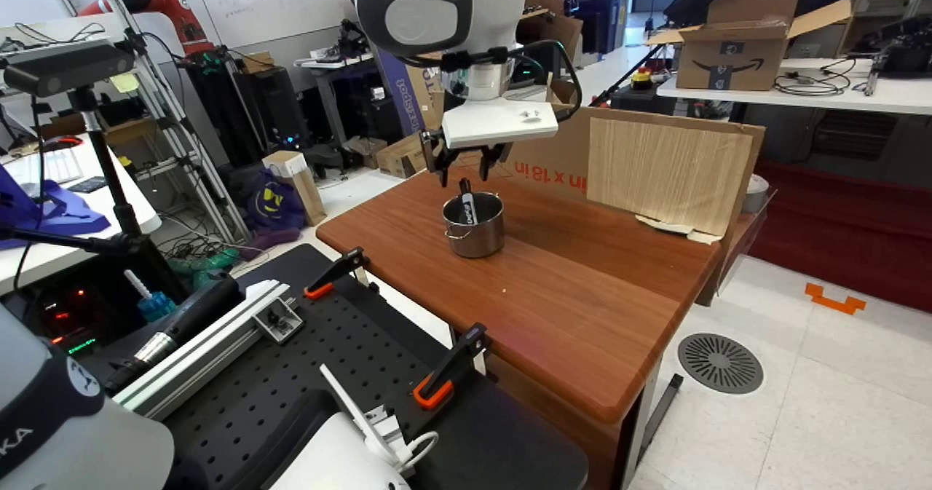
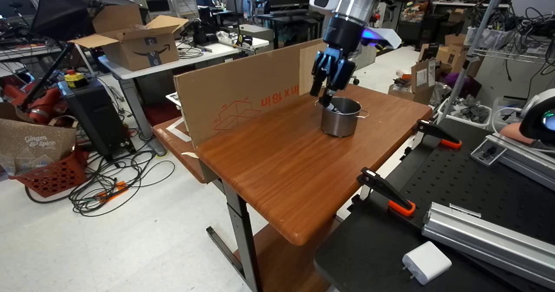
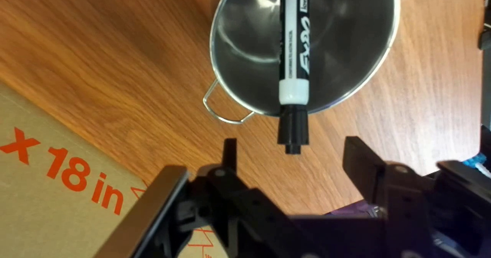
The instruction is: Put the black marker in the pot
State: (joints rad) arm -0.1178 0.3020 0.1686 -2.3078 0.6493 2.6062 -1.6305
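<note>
One claw (image 1: 464,179) points down, spread above pot (image 1: 476,240).

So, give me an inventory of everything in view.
Table: one, brown, mid-scene
Pot: one, grey metal, on the table
Marker: one, black and white, lower end inside the pot
Cardboard sheet: one, brown, standing along the table's edge
Panel: one, tan, against that sheet
Worktop: one, black, beside the table
Clamps: two, black and orange, at the worktop's edge
Adapter: one, white, on the worktop
Amazon box: one, brown, background
Further back: too cluttered to count
Arm: one, white, above the table
Gripper: one, black, above the pot, jaws open, apart from the marker
</note>
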